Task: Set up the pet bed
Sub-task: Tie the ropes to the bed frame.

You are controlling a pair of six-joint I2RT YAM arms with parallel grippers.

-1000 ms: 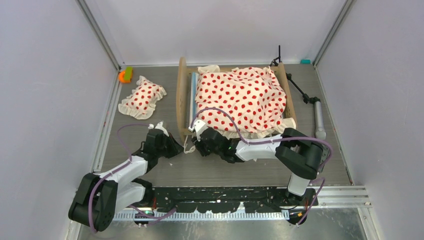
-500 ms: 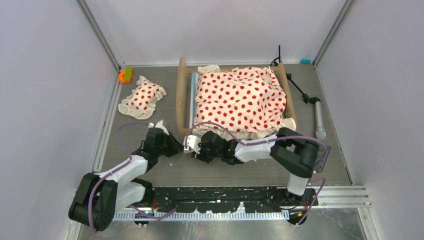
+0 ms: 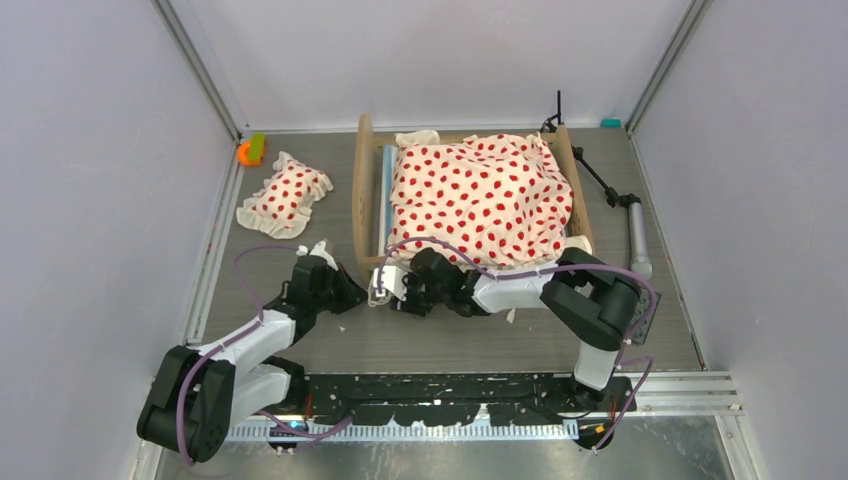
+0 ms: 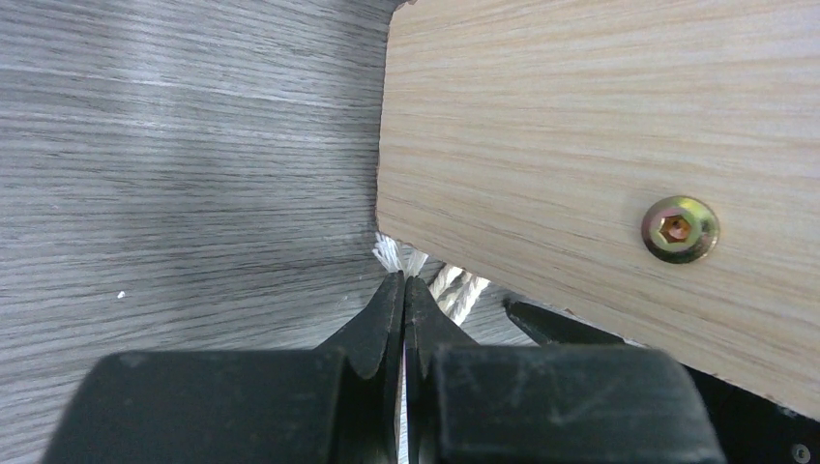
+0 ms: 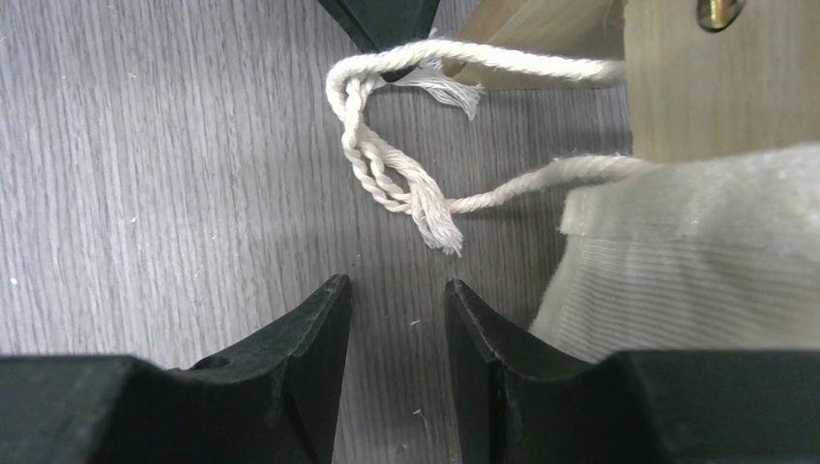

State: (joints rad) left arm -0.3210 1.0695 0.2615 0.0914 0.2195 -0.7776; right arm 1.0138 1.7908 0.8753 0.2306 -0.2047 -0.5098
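The grey wood-grain table (image 3: pixel 450 345) carries the pet bed (image 3: pixel 366 190), whose light-wood frame has its near corner right at both grippers; the frame fills the view ahead and to the right of the left gripper (image 4: pixel 403 280). Cream red-polka-dot bedding (image 3: pixel 480 195) is heaped over the frame, and its pale hem hangs just right of the right gripper (image 5: pixel 396 290). A matching pillow (image 3: pixel 285 195) lies on the table beyond the left gripper, apart from the bed. The left gripper is clenched, its tips touching a white twisted cord (image 5: pixel 387 184); whether it pinches the cord I cannot tell. The right gripper is released, with nothing between its fingers, and the cord's frayed loop lies just ahead of them. A brass bolt (image 4: pixel 680 229) sits in the board.
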